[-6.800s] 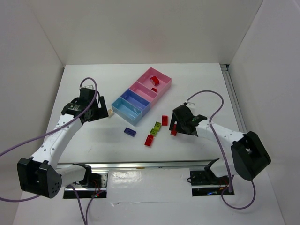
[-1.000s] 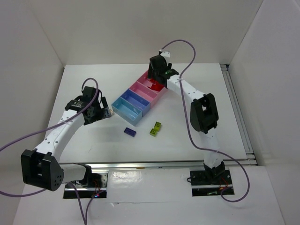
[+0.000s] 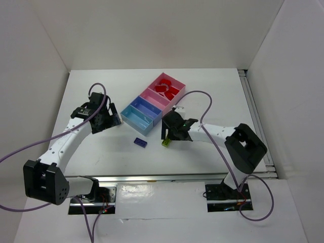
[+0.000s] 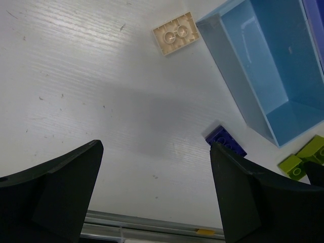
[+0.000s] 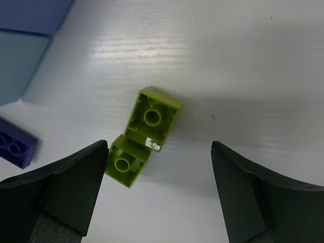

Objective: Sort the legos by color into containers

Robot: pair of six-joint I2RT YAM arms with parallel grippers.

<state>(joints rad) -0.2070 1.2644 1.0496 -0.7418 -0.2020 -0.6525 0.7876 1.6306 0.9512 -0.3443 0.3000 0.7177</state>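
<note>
Four joined trays run diagonally: two pink [image 3: 152,97] at the far end, two blue [image 3: 132,120] nearer. Several red legos [image 3: 165,89] lie in the farthest pink tray. Two lime-green legos [image 3: 166,142] lie upside down, touching, on the table [image 5: 152,116]. A dark purple-blue lego [image 3: 140,142] lies left of them [image 4: 225,142]. A tan lego [image 4: 175,33] lies beside the light blue tray [image 4: 263,66]. My right gripper [image 3: 168,135] is open and empty just above the lime legos [image 5: 159,197]. My left gripper [image 3: 112,119] is open and empty left of the blue trays [image 4: 157,202].
White walls close in the table on the left, back and right. A metal rail [image 3: 152,178] runs along the near edge. Purple cables [image 3: 30,152] loop from both arms. The lime legos also show at the right edge of the left wrist view [image 4: 304,157].
The red legos have gone from the table into the far pink tray. In the last second my right gripper moved from over that tray to over the lime legos. The left arm barely moved.
</note>
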